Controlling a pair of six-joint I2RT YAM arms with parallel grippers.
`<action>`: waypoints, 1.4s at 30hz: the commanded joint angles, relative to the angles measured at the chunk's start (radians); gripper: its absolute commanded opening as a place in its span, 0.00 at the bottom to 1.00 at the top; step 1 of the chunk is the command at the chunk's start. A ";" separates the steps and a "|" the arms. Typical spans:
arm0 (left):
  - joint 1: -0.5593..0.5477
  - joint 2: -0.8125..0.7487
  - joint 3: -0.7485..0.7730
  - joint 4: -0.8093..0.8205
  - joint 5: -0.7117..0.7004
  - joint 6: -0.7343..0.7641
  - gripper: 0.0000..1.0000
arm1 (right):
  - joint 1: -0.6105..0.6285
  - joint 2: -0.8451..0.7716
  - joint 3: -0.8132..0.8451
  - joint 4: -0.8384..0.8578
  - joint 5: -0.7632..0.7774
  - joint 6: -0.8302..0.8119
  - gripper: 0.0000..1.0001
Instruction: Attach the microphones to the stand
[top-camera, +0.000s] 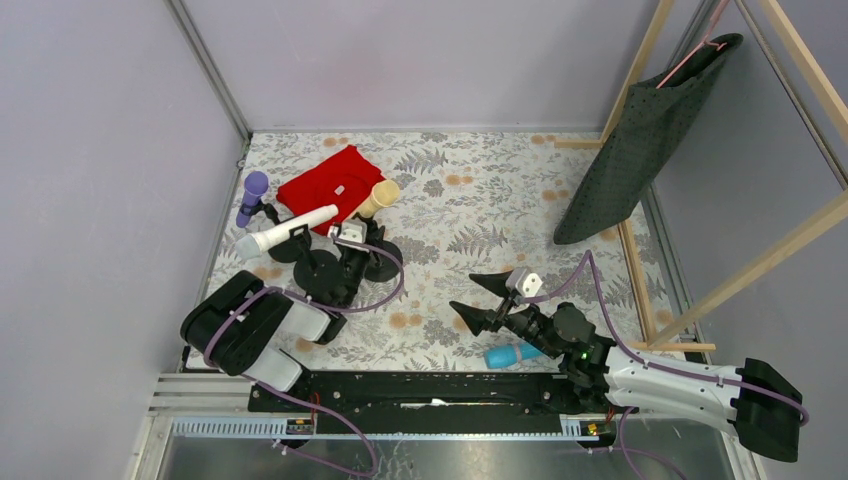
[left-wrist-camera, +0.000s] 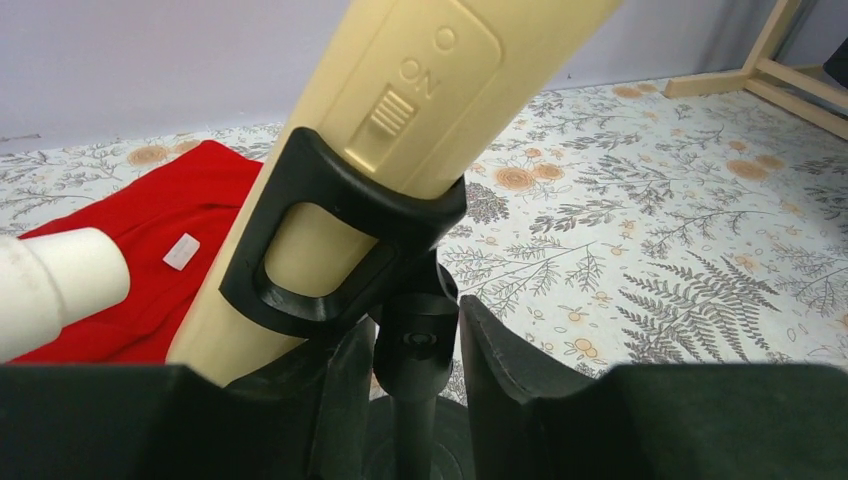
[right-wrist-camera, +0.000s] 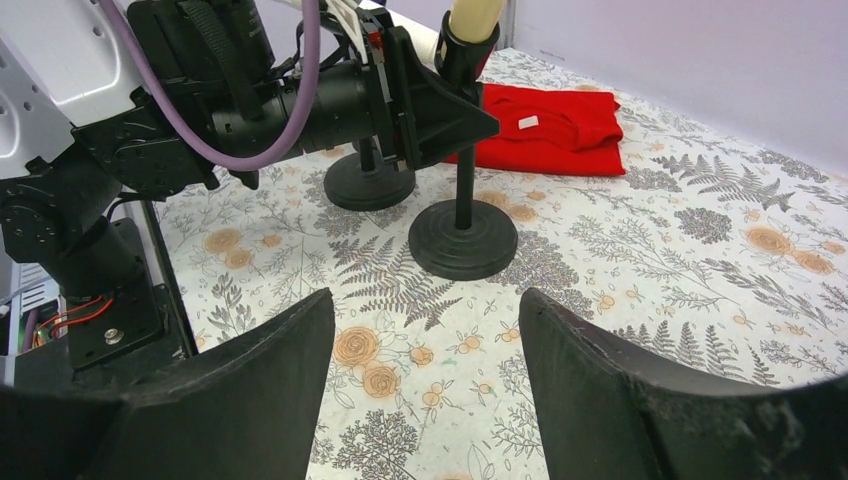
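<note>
Three black stands cluster at the left. The purple microphone (top-camera: 252, 192) and the white microphone (top-camera: 288, 230) each rest in one. The cream-yellow microphone (top-camera: 378, 198) (left-wrist-camera: 420, 80) sits tilted in the black clip (left-wrist-camera: 300, 240) of the third stand (right-wrist-camera: 462, 240). My left gripper (top-camera: 356, 252) (left-wrist-camera: 413, 322) is open only a little, its fingers on either side of that stand's neck joint (left-wrist-camera: 415, 345) with thin gaps. The light blue microphone (top-camera: 512, 353) lies on the table beside my right arm. My right gripper (top-camera: 480, 300) (right-wrist-camera: 425, 320) is open and empty above the floral cloth.
A folded red cloth (top-camera: 330, 185) (left-wrist-camera: 150, 240) lies behind the stands. A dark dotted garment (top-camera: 650, 140) hangs on a pink hanger from a wooden frame (top-camera: 640, 70) at the back right. Grey walls enclose the table on three sides.
</note>
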 joint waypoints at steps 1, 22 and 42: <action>0.003 -0.026 -0.028 0.197 0.024 -0.054 0.44 | 0.006 -0.011 -0.002 0.019 0.005 0.011 0.74; -0.131 -0.480 -0.139 -0.397 -0.108 -0.243 0.99 | 0.006 -0.102 -0.029 -0.064 0.067 -0.044 0.75; -0.276 -0.769 0.067 -1.166 -0.266 -0.563 0.99 | 0.006 -0.140 0.288 -0.930 0.489 0.396 0.80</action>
